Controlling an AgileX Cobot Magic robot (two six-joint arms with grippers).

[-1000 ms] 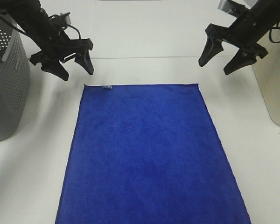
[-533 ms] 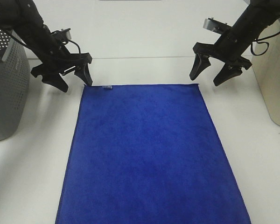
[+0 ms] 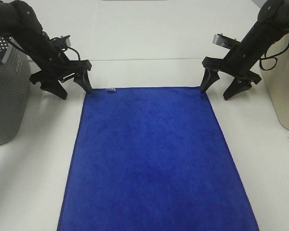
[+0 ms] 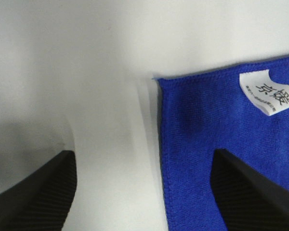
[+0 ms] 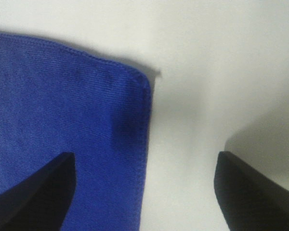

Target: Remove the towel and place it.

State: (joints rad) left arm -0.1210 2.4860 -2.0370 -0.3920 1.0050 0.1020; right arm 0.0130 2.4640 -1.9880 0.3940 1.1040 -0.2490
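Observation:
The royal-blue towel [image 3: 154,159] lies flat on the white table, running off the near edge of the exterior view. Its small white tag [image 3: 111,89] sits at the far left corner and shows in the left wrist view [image 4: 269,92]. My left gripper [image 3: 74,90] is open, down at that far left corner, its fingers straddling the towel's edge [image 4: 161,144]. My right gripper [image 3: 216,94] is open, down at the far right corner [image 5: 142,82], one finger over the towel [image 5: 62,144] and one over bare table.
A grey perforated basket [image 3: 7,91] stands at the left edge. A pale beige container [image 3: 284,91] stands at the right edge. Bare white table [image 3: 149,38] lies beyond the towel's far edge.
Both grippers have come down from above the table to the towel's two far corners. The towel has not moved.

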